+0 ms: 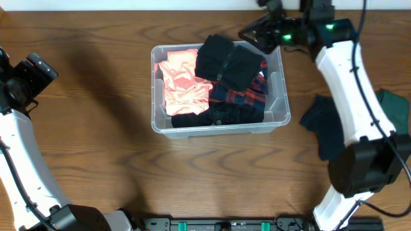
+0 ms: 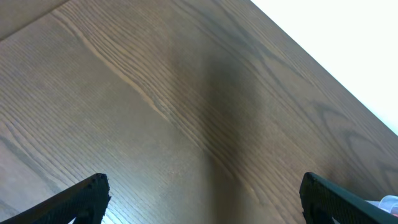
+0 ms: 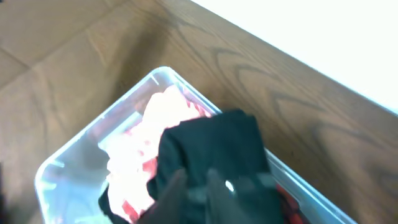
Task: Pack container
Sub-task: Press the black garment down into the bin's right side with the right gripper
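Note:
The clear container (image 1: 218,130) stands at the table's middle, filled with clothes: a pink garment (image 1: 183,83) on the left, a black garment (image 1: 228,61) on top at the back, a red plaid piece (image 1: 247,96) and dark cloth in front. My right gripper (image 1: 252,33) hovers at the container's far right corner, fingers close together and empty. In the blurred right wrist view, the gripper (image 3: 198,177) is above the black garment (image 3: 211,143), next to the pink one (image 3: 140,143) and the rim (image 3: 74,146). My left gripper (image 1: 35,70) is open and empty at the far left, over bare wood (image 2: 202,193).
A dark teal garment (image 1: 324,122) lies on the table right of the container, partly under the right arm. A green cloth (image 1: 395,106) lies at the right edge. The table's far edge runs just behind the container.

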You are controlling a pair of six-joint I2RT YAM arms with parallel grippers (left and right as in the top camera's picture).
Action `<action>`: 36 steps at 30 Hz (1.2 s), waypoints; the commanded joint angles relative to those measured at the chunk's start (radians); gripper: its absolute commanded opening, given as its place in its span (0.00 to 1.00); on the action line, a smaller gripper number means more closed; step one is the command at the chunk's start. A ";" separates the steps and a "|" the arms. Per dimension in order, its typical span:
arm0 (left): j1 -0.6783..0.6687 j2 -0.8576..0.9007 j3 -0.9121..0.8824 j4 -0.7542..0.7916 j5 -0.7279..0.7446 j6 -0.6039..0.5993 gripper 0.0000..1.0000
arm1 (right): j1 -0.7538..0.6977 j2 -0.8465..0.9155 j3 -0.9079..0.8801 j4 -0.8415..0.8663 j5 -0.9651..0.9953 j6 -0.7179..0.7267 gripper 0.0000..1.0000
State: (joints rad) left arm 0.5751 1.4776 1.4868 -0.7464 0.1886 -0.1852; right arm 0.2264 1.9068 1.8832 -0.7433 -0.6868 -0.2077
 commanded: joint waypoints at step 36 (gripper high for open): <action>0.003 0.006 0.001 0.000 0.009 0.009 0.98 | 0.290 0.399 -0.022 0.008 0.701 0.386 0.01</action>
State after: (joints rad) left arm 0.5751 1.4773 1.4868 -0.7475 0.1886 -0.1852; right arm 0.5163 2.2211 1.8915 -0.7128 0.0082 0.1574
